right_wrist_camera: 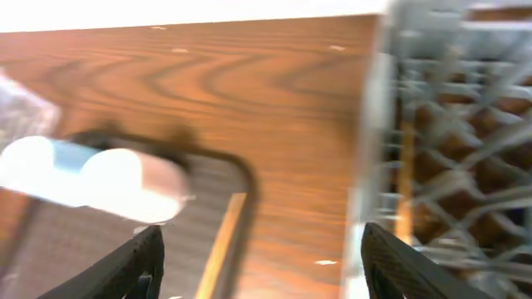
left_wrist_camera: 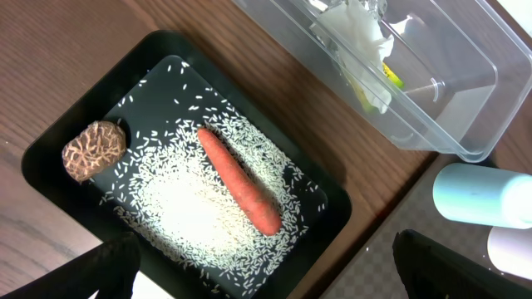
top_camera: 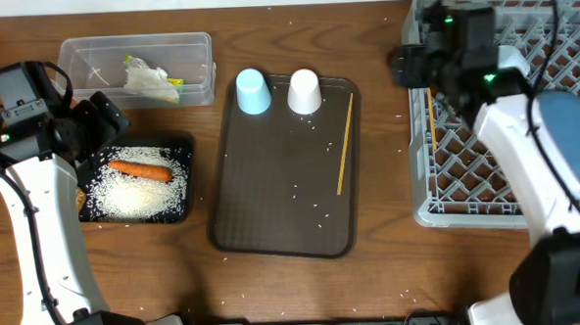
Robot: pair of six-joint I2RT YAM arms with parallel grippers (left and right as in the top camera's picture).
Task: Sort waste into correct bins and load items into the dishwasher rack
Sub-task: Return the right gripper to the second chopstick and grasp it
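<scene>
The black tray (top_camera: 176,145) holds white rice (top_camera: 139,192), the orange carrot (top_camera: 140,170) and the brown lump (left_wrist_camera: 94,149). The clear tub (top_camera: 133,40) holds the crumpled tissue (top_camera: 147,79) and the wrapper (top_camera: 175,85). My left gripper (top_camera: 107,117) is open and empty above the black tray's far edge. The light-blue cup (top_camera: 254,92), the white cup (top_camera: 305,91) and one chopstick (top_camera: 345,143) are on the brown serving tray. My right gripper (top_camera: 408,64) is open and empty between that tray and the grey rack (top_camera: 467,174). A second chopstick (top_camera: 431,117) and the dark-blue plate (top_camera: 573,126) are in the rack. The white bowl is hidden.
The brown serving tray (top_camera: 271,183) lies mid-table with scattered rice grains on it and on the wood around it. In the blurred right wrist view, my gripper (right_wrist_camera: 266,274) hovers over bare wood between the chopstick (right_wrist_camera: 220,245) and the rack wall (right_wrist_camera: 370,166).
</scene>
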